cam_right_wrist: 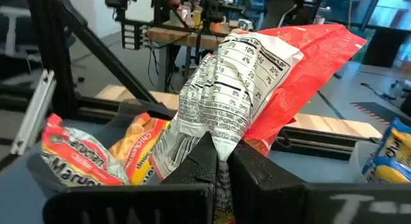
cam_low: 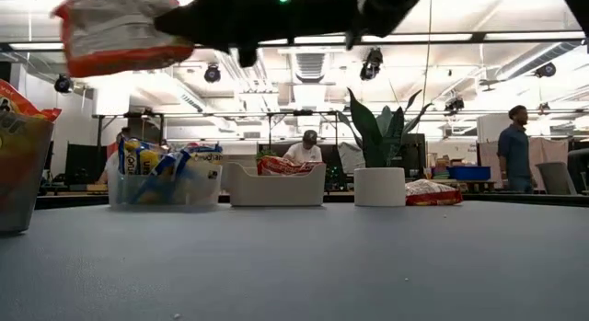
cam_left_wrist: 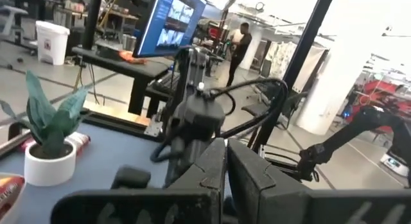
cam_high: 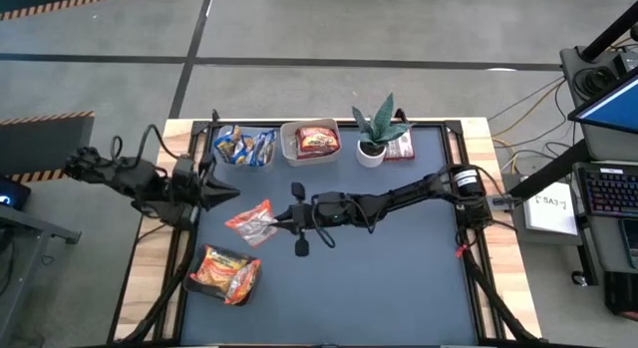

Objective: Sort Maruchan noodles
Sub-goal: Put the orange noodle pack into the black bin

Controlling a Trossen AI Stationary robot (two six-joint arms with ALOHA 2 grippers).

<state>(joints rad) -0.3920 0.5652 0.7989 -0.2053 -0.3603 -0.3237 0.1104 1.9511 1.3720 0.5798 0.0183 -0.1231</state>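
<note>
My right gripper (cam_high: pixel 271 222) reaches from the table's right edge to mid-table and is shut on a red-and-white noodle packet (cam_high: pixel 249 221), seen high above the table in the low view (cam_low: pixel 120 31). Orange-yellow packets (cam_high: pixel 227 272) fill a black tub near the left near corner. Blue-yellow packets (cam_high: pixel 244 146) and red packets (cam_high: pixel 317 140) sit in two tubs at the far edge. One more red packet (cam_high: pixel 401 148) lies flat beside the plant. My left gripper (cam_high: pixel 227 192) waits shut over the table's left edge. My right gripper pinches the red-and-white packet between its two fingers at a crumpled white printed end (cam_right_wrist: pixel 215 142). The fingers come level from the table's right side. The packet is lifted clear of the table and sticks out beyond the fingertips (cam_right_wrist: pixel 253 169) toward the left edge.
A potted plant (cam_high: pixel 374 139) in a white pot stands at the far edge, right of the red tub (cam_high: pixel 289 149). The dark mat (cam_high: pixel 399 278) is bare on the near and right side. People (cam_low: pixel 513 146) stand and sit in the room beyond the far edge.
</note>
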